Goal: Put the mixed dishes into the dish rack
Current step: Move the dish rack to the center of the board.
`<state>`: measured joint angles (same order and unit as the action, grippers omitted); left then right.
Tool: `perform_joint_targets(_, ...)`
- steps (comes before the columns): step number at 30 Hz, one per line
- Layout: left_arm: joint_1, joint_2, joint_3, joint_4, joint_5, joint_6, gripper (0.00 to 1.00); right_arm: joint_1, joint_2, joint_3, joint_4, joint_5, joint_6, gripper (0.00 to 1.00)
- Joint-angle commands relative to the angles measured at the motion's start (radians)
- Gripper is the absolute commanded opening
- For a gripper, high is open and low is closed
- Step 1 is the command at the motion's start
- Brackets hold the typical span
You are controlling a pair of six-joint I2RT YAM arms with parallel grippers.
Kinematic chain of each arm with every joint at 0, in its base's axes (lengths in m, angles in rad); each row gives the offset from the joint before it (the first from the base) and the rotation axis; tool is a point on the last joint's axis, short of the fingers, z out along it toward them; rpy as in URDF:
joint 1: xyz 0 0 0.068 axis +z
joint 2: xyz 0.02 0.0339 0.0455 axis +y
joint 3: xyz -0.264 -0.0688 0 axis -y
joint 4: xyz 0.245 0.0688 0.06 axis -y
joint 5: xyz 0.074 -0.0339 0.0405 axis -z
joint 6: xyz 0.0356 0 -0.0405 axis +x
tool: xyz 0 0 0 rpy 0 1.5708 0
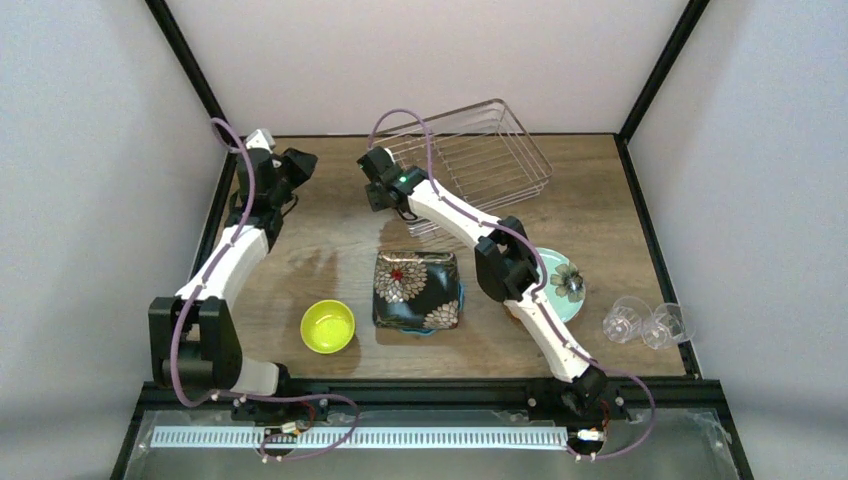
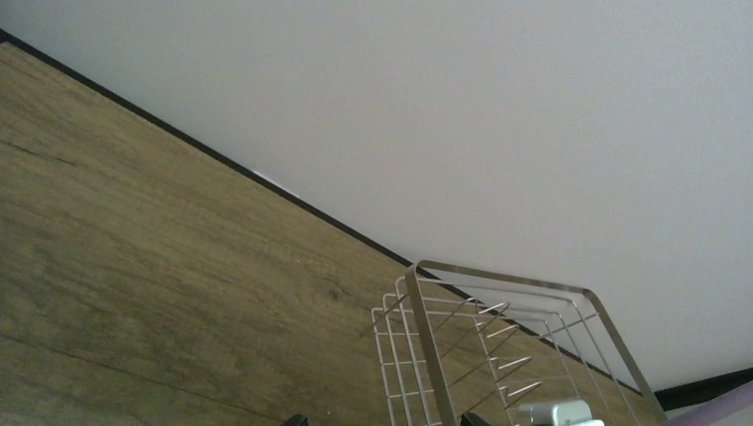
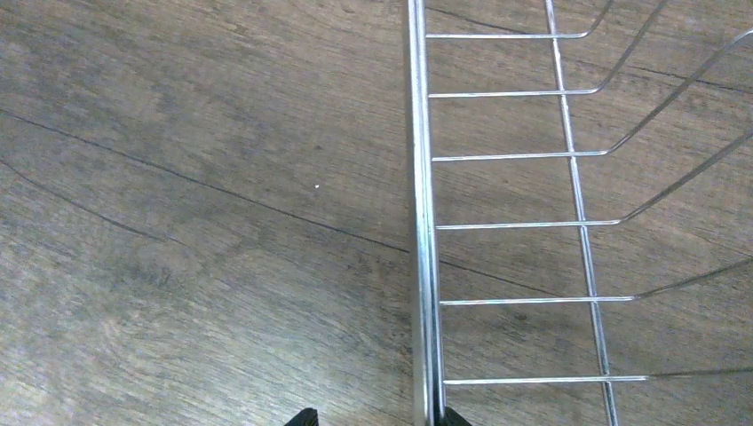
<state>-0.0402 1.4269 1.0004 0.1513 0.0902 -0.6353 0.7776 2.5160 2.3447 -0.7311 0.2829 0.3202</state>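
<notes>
**Right gripper straddled rack rim; dishes all out on table**

Right gripper [image 3: 377,417] had jaws apart, straddling the rim at the left end of the dish rack [image 1: 470,160]. The rim wire sat close to one fingertip, with a clear gap to the other. Left gripper [image 1: 294,166] was spread wide, holding nothing, over the far-left table [image 1: 330,230]. Rack stood at far centre-right. Black square floral plate [image 1: 415,290] lay mid-table on a teal plate [image 1: 462,295], only its edge showing. Yellow-green bowl [image 1: 328,326] was left of them. Mint flower plate [image 1: 565,285] was on the right, partly under the right arm. Clear glass [image 1: 627,320] lay near the right edge, second glass [image 1: 667,324] just beside it.
</notes>
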Motion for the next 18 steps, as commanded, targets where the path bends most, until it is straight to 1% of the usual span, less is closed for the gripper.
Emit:
perform_joint_targets(1,-0.005,-0.063,-0.019,-0.046,-0.022,-0.012,1.00,0.011,-0.077,-0.022,0.019,-0.022,0.010,0.79)
perform_joint_targets(5,-0.006,-0.088,-0.016,-0.064,-0.029,-0.011,1.00,0.011,-0.122,-0.031,0.031,-0.021,0.000,0.81)
perform_joint_targets(10,-0.005,-0.092,-0.013,-0.066,-0.017,-0.030,1.00,0.011,-0.156,-0.024,0.035,0.002,-0.017,0.83)
perform_joint_targets(14,-0.005,-0.092,-0.013,-0.059,-0.007,-0.045,1.00,0.011,-0.183,-0.028,0.021,0.066,-0.029,0.83)
perform_joint_targets(18,-0.006,-0.084,-0.009,-0.063,0.007,-0.042,1.00,-0.004,-0.221,-0.056,0.016,0.165,-0.030,0.84)
